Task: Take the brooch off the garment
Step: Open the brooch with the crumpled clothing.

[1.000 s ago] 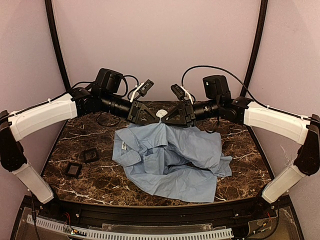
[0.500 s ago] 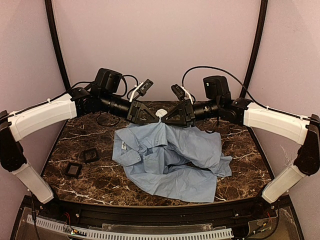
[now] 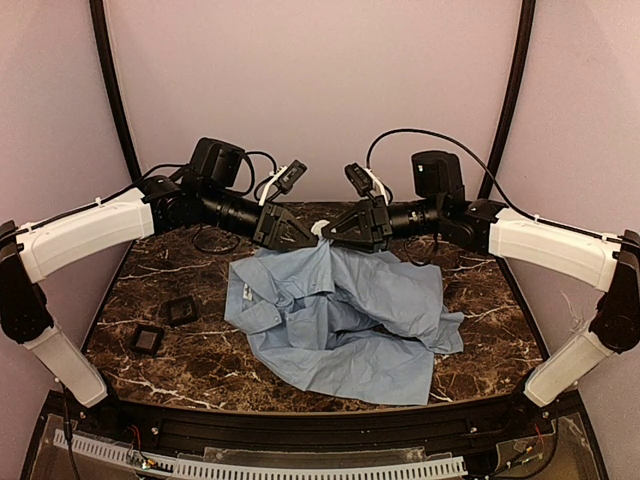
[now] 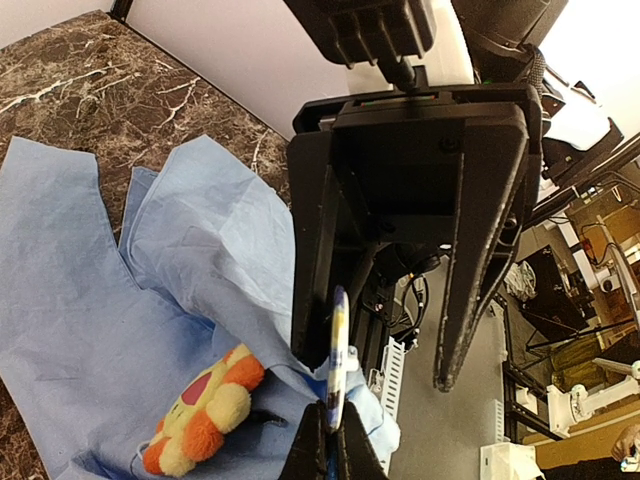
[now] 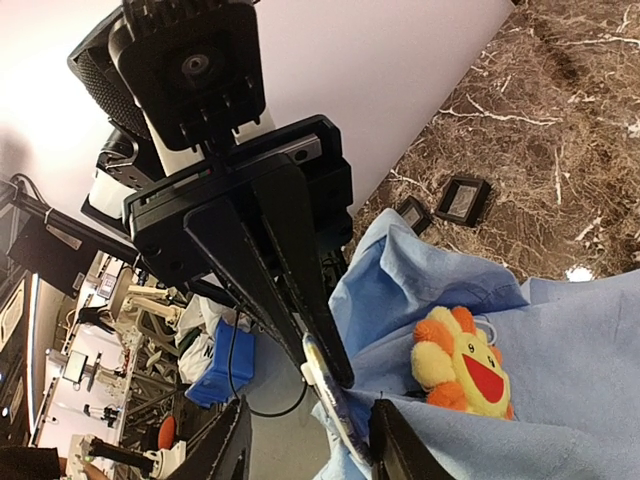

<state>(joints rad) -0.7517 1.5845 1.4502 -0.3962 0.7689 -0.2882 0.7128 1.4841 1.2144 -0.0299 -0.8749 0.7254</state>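
Veined marble [image 3: 160, 270] under crumpled garment [image 3: 340, 320], plush brooch [image 4: 205, 410]; left claw [image 4: 325, 450] pinches thin disc [image 4: 338, 350]; right claw [image 5: 314, 432] parted.

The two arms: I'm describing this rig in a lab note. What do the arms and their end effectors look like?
The left arm and right arm have boxy white shells over their long links and black round joints. The left end effector and right end effector are black and wedge-shaped, each with two tapering fingers. Thin black cables loop above the wrists.
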